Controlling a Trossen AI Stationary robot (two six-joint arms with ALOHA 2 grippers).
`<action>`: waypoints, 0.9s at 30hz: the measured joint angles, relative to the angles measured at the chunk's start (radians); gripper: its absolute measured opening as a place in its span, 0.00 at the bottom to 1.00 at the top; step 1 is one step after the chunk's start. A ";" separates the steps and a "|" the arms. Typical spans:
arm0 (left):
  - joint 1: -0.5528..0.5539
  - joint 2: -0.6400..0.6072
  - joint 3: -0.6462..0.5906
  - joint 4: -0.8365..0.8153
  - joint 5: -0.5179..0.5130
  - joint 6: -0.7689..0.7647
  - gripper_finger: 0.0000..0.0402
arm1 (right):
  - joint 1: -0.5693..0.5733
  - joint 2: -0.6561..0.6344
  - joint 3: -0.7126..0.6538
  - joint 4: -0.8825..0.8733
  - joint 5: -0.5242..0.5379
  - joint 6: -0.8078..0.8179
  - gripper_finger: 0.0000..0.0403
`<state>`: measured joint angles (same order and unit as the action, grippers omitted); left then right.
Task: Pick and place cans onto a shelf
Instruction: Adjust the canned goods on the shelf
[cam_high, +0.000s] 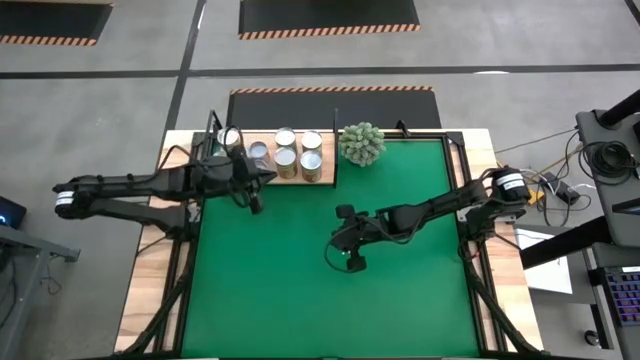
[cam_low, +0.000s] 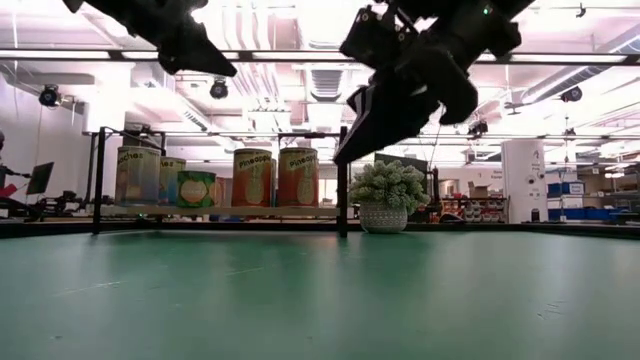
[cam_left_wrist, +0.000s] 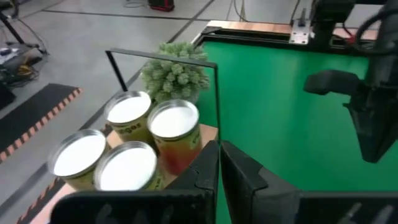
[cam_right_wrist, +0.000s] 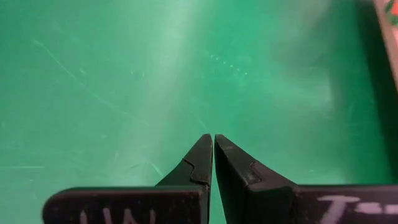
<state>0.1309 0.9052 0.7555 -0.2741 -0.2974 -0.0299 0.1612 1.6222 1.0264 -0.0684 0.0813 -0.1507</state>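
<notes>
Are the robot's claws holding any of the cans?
No. The left gripper and the right gripper are both shut on nothing; the cans sit on the shelf.

open green mat (cam_high: 300, 290), cans (cam_high: 298, 155) and plant (cam_high: 361, 143) crowding far edge

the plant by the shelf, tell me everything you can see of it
The plant is a round ball of spiky grey-green leaves that look artificial, sitting upright in a small pale, patterned pot seen in the low view. It stands at the far edge of the green mat, just right of the shelf's dark frame post and beside the cans. Whether it touches the post is unclear. Neither claw is near it.
</notes>
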 joint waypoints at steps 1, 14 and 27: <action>-0.008 0.000 0.000 0.000 0.000 -0.005 0.00 | 0.000 -0.010 0.000 -0.004 0.000 0.001 0.02; -0.026 0.064 -0.006 0.004 -0.082 0.033 0.00 | -0.022 -0.126 0.015 -0.058 0.087 0.016 0.02; -0.053 0.022 -0.010 0.121 -0.122 0.153 0.00 | -0.175 -0.046 0.370 -0.242 0.085 -0.041 0.02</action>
<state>0.0776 0.9275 0.7452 -0.1528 -0.4192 0.1228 -0.0137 1.5759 1.3959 -0.3104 0.1662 -0.1913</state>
